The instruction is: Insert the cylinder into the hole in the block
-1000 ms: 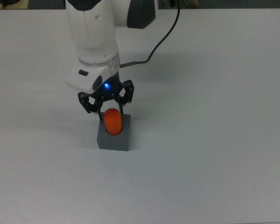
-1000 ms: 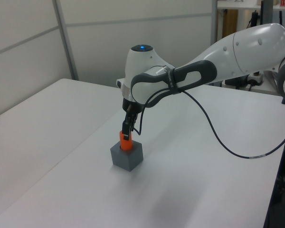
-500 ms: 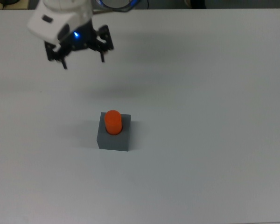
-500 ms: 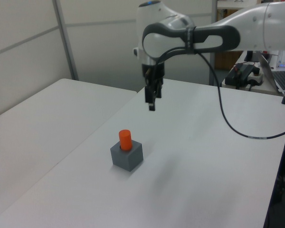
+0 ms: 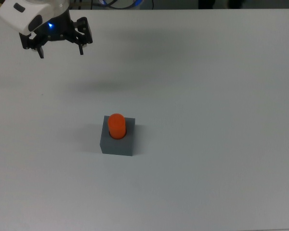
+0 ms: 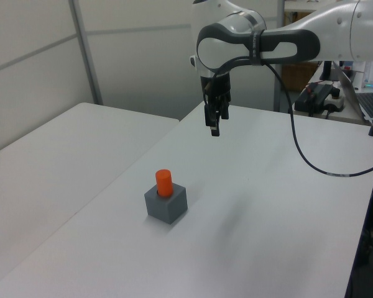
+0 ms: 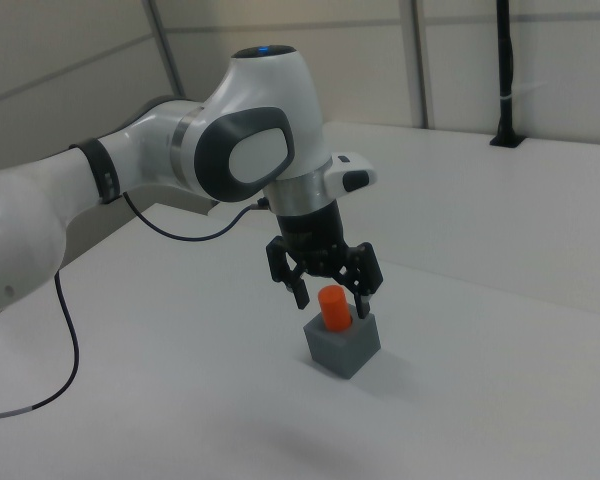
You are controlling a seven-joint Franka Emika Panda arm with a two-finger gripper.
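Note:
The orange cylinder (image 5: 117,126) stands upright in the top face of the dark grey block (image 5: 116,144), with its upper half sticking out (image 6: 164,181). It fills the hole, so the hole is hidden. My gripper (image 5: 60,51) is open and empty, far off toward the top view's upper left. In the left view the gripper (image 6: 214,127) hangs high above the table, beyond the block (image 6: 168,206). In the right view the gripper (image 7: 331,303) lines up with the cylinder (image 7: 332,310) and the block (image 7: 342,346), its fingers spread to either side.
The block sits mid-table on a white tabletop (image 5: 207,120). A black cable (image 6: 301,162) hangs from the arm. A black post (image 7: 502,80) stands at the table's far edge in the right view. A desk with equipment (image 6: 326,96) lies behind the arm in the left view.
The gripper let go of the cylinder, rose and travelled to the top view's upper left. The cylinder stayed standing in the block, which has not moved.

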